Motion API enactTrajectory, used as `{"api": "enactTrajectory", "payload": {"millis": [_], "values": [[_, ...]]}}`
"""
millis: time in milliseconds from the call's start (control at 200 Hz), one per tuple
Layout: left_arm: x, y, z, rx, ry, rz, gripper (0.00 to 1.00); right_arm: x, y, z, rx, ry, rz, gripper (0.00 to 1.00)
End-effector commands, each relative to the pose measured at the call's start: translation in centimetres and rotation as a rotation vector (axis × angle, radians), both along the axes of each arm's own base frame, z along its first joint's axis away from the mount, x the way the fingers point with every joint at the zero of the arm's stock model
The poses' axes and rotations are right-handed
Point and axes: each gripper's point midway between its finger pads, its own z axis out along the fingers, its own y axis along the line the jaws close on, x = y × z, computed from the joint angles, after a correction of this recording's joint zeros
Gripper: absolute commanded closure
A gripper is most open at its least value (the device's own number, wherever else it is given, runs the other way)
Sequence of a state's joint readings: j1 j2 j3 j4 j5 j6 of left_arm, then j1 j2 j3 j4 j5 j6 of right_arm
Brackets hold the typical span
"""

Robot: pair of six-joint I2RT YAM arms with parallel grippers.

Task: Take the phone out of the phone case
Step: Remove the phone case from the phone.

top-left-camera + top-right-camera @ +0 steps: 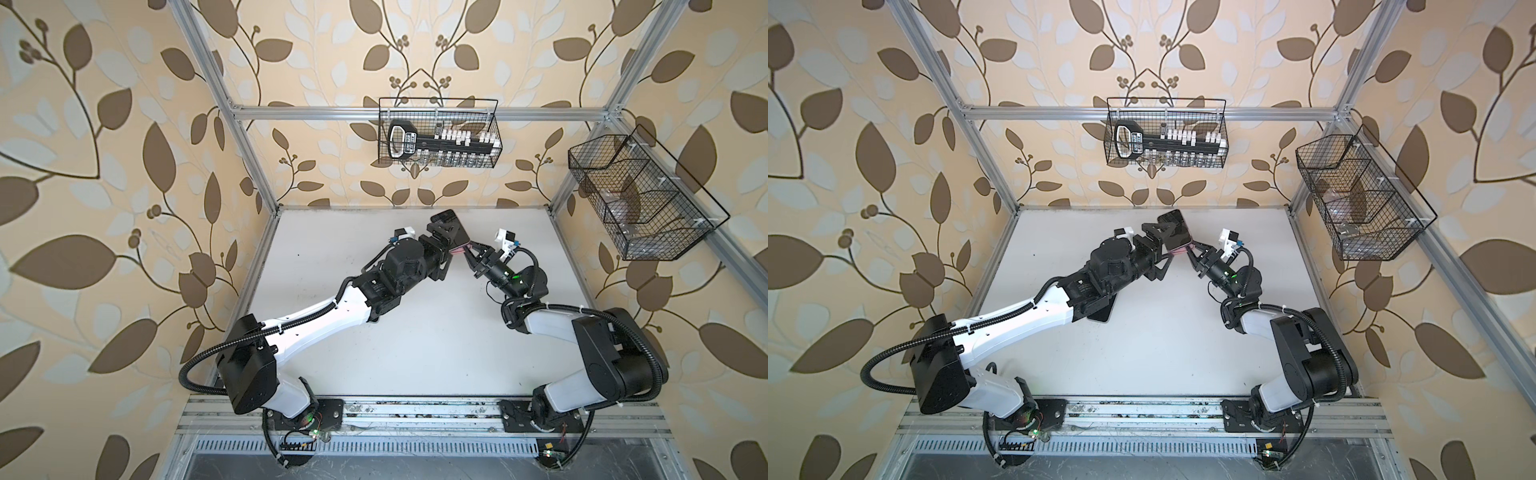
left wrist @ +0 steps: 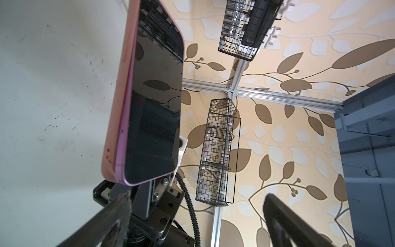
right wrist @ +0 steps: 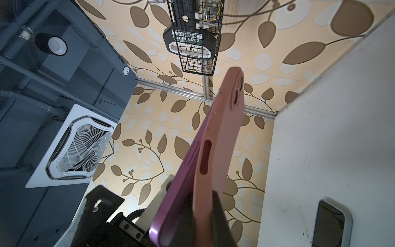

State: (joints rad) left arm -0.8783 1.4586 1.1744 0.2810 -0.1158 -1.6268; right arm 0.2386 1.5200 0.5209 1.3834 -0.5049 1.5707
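1. The near half of the white table (image 1: 415,353) lies open between the arm bases.
2. A second phone (image 3: 329,224) lies flat under the left arm.
3. At far centre, the purple-edged phone (image 2: 154,107) is held tilted above the table, its lower corner peeled out of the pink phone case (image 3: 220,139).
4. The right gripper (image 1: 469,250) is clamped on the phone case's lower end; the left gripper (image 1: 448,248) is spread wide around the phone.
5. A wire basket (image 1: 440,133) hangs on the far wall.

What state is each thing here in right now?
phone: aloft, screen dark, one end peeled loose.
phone case: pink, loosened end pinched, far end on the phone.
right end effector: shut on the phone case.
left end effector: open, close by the phone, not clamping it.
second phone: flat on the table, screen dark.
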Motion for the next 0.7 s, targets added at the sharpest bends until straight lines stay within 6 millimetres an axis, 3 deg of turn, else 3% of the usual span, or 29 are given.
{"api": "enactTrajectory", "payload": {"millis": [0, 285, 300, 355, 695], "values": [[-0.3, 1.3, 3.6, -0.059, -0.075, 0.040, 0.01, -1.2, -0.1, 4.3, 0.062, -0.137, 0.014, 1.00], [-0.4, 0.5, 3.8, -0.071, -0.063, 0.002, 0.01, -1.4, 0.0, 4.5, 0.067, -0.140, 0.015, 1.00], [0.1, -0.1, 2.5, -0.051, -0.045, 0.002, 0.01, -1.4, 0.0, 4.5, 0.065, -0.141, 0.015, 1.00], [0.2, -0.3, 2.0, -0.050, -0.034, 0.000, 0.01, -1.4, -0.1, 4.6, 0.068, -0.142, 0.014, 1.00], [0.6, -0.5, 1.7, -0.043, -0.038, 0.009, 0.01, -1.7, -0.2, 4.8, 0.069, -0.146, 0.015, 1.00]]}}
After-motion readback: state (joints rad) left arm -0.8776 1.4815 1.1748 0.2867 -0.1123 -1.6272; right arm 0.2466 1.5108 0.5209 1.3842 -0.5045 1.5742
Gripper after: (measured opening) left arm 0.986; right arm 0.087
